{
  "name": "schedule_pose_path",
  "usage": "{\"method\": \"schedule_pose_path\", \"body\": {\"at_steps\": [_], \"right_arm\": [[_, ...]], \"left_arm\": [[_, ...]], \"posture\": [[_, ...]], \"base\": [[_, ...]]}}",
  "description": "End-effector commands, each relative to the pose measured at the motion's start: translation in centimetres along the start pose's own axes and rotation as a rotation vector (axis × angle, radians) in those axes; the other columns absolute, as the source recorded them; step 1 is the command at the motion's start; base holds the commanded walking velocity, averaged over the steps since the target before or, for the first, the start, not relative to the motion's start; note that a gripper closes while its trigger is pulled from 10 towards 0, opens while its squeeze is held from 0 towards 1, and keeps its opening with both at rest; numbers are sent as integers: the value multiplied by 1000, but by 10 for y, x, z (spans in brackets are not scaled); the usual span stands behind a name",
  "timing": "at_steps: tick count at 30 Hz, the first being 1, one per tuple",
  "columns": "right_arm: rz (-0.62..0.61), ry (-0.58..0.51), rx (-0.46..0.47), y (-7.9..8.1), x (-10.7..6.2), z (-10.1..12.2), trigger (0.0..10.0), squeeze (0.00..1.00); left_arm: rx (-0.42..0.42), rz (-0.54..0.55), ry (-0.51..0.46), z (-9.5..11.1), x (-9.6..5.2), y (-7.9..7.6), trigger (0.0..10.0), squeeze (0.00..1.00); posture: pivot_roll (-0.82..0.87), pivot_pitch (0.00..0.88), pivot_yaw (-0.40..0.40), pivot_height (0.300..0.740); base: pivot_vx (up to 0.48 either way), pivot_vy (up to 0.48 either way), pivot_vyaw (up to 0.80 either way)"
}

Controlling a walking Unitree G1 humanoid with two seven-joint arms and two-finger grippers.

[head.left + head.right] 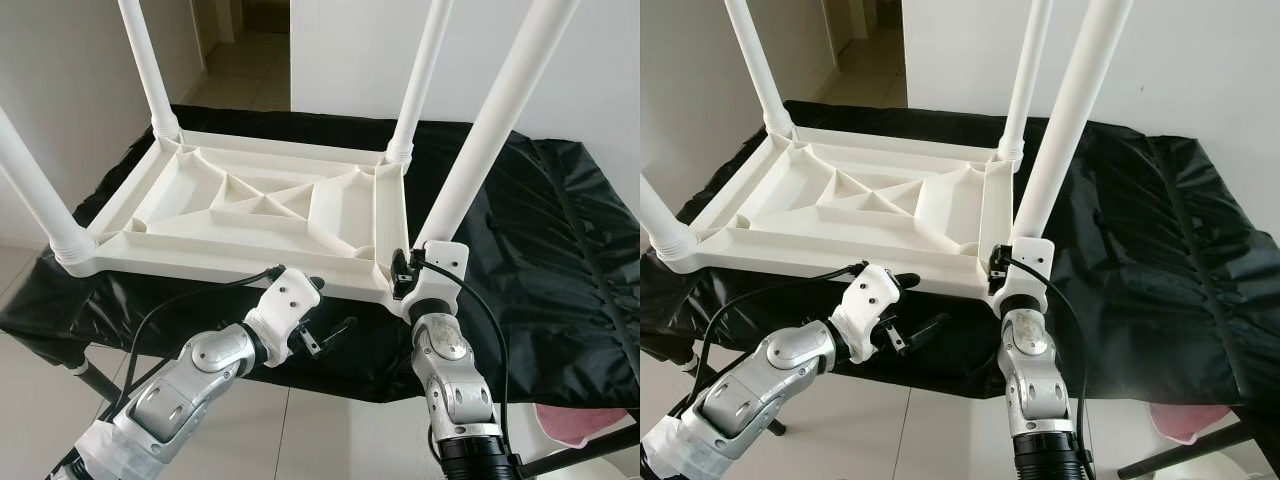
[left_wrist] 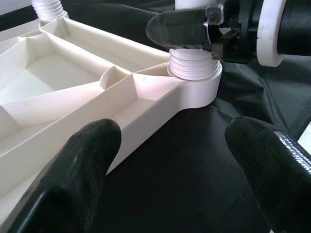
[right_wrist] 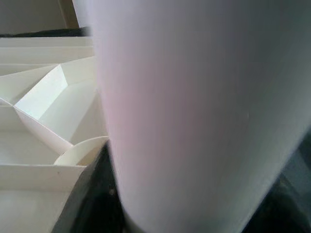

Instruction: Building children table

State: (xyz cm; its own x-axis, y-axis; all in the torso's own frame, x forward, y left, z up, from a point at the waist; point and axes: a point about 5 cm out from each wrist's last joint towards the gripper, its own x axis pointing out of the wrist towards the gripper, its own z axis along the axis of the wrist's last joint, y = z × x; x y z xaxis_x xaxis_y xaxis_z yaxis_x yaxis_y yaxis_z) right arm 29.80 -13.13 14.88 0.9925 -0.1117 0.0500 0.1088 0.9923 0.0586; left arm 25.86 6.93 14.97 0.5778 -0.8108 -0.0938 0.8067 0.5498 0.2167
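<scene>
the white table top (image 1: pixel 250 205) lies upside down on a black cloth (image 1: pixel 560 270), with four white legs standing up from its corners. no writing can be read on any part. the left gripper (image 1: pixel 325 335) hovers with fingers spread wide just below the near edge. the right gripper (image 1: pixel 410 272) is clamped around the base of the near right leg (image 1: pixel 490 130).

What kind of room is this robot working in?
Probably a room in a home: pale tiled floor, plain white walls and a doorway to a hallway. A black-covered table serves as a workbench.
</scene>
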Motion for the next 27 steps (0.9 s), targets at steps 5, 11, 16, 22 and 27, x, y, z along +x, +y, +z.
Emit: {"method": "schedule_pose_path", "body": {"at_steps": [5,11,16,22,27], "right_arm": [[114,7,41,7,-1,-1,10000,1000],[287,-30,32,-7,2,4,10000,1000],[361,-28,-17,-16,4,3,10000,1000],[463,-40,-73,-21,7,7,10000,0],[583,-42,-109,-23,9,9,10000,0]], "left_arm": [[10,-21,5,1,0,1,10000,0],[4,-21,5,-1,-1,-1,10000,0],[4,-16,6,-1,-2,0,10000,0],[2,-13,4,0,-2,0,10000,0],[2,-20,3,-1,-1,-1,10000,0]], "posture": [[-17,67,7,740],[-12,69,1,740],[-12,71,-3,740],[-17,75,1,740],[-24,69,5,740]], "base": [[0,0,0],[0,0,0],[0,0,0],[0,0,0],[0,0,0]]}}
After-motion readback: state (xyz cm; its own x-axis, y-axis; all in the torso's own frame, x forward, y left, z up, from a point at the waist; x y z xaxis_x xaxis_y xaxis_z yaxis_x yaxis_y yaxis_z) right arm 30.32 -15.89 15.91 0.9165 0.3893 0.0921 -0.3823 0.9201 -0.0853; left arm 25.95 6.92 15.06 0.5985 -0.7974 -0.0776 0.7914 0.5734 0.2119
